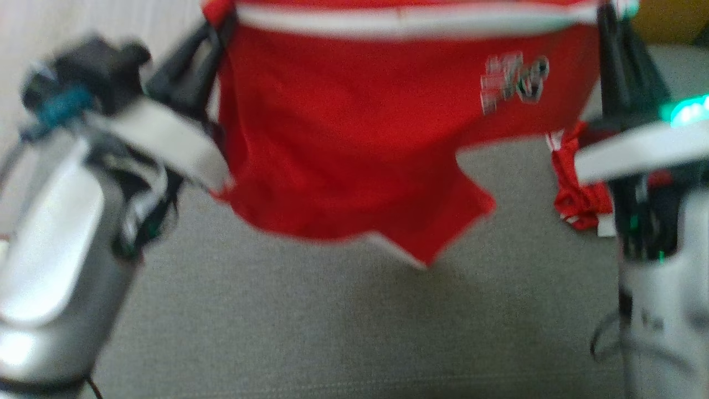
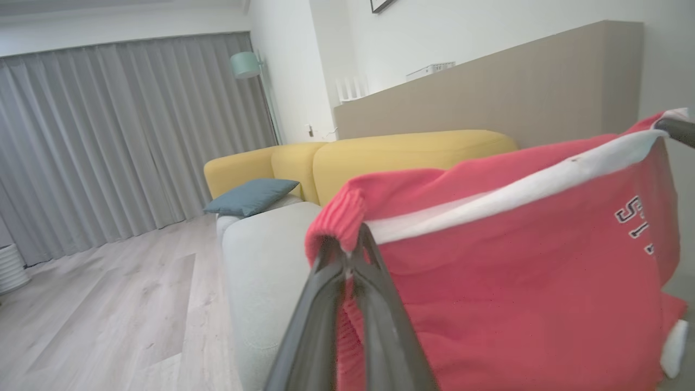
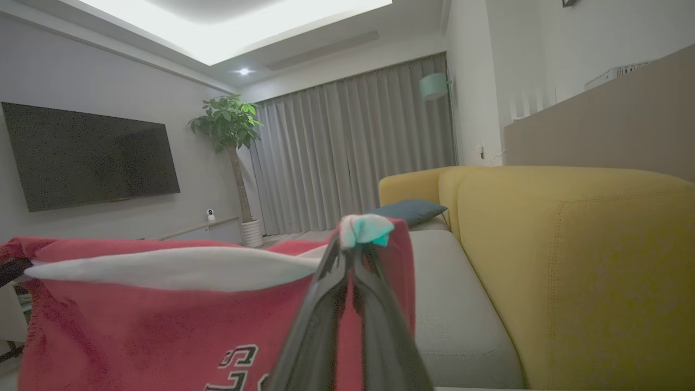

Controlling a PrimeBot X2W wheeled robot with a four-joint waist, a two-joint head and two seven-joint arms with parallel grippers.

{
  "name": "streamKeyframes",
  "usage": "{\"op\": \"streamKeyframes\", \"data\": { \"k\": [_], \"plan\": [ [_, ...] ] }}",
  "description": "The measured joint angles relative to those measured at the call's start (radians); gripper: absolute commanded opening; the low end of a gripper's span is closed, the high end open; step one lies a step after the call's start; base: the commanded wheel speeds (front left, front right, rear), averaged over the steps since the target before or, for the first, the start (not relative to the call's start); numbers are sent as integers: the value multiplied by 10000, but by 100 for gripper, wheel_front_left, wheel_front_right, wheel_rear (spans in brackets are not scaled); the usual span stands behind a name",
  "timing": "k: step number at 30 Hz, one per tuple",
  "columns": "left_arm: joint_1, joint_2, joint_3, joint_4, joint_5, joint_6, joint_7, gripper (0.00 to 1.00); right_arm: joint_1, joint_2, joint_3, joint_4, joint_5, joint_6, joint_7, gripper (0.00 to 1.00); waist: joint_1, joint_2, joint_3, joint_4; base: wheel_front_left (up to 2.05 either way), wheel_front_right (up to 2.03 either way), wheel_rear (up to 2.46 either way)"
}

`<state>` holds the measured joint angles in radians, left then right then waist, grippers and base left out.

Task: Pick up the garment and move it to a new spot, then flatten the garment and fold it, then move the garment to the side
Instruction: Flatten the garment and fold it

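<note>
Starting at the jaws: clenched on both sides, no gap to speak of. Can see the left jaws pinching a ribbed red corner of the garment (image 2: 488, 271) mid-frame in the left wrist view, and the right jaws biting the opposite corner mid-frame in the right wrist view, a scrap of white-and-teal trim poking out above. Stretched wide across the top of the head view, white band up, hem dangling and looking clear of the grey sofa seat (image 1: 332, 332) lower down. Judging from that: pickup done, probably mid-carry to the new spot. Left to do: laying down, flattening, folding, shifting aside. Pose-wise, got the left forearm (image 1: 160, 138) angling in from the left edge and the right forearm (image 1: 626, 149) from the right edge, both raised and spread wide, holding the cloth fairly taut.
</note>
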<state>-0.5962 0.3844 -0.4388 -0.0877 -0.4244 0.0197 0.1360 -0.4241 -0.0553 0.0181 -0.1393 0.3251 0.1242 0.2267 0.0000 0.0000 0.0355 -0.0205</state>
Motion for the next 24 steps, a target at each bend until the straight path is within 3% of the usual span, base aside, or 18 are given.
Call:
{"op": "streamKeyframes", "data": {
  "k": [5, 11, 14, 18, 24],
  "plan": [
    [-2743, -153, 130, 2619, 102, -711, -426, 0, -3332, -10, 0, 2828, -25, 0, -113, 0, 0, 0, 1086, -66, 0, 0, 0],
    [-6020, -685, 412, 5532, 477, -915, -1779, 0, -7461, -17, 19, 6456, -738, 2, -1618, 0, 2, 0, 2397, -130, 0, 0, 0],
    [-7153, -1034, 596, 6596, 527, -993, -2571, 0, -8798, -19, 29, 7829, -869, 2, -2472, 0, 2, 0, 2925, -106, 0, 0, 0],
    [-7497, -1534, 600, 7825, 520, -1064, -3413, 0, -9278, -38, 288, 9474, -740, 2, -3099, 0, 3, -1, 3439, 18, 0, 0, 0],
    [-6694, -2002, 495, 9058, 431, -1264, -3852, 0, -8486, -56, 1367, 11426, 117, 2, -3430, 0, 2, -1, 3893, 229, 0, 0, 0]
  ]
}}
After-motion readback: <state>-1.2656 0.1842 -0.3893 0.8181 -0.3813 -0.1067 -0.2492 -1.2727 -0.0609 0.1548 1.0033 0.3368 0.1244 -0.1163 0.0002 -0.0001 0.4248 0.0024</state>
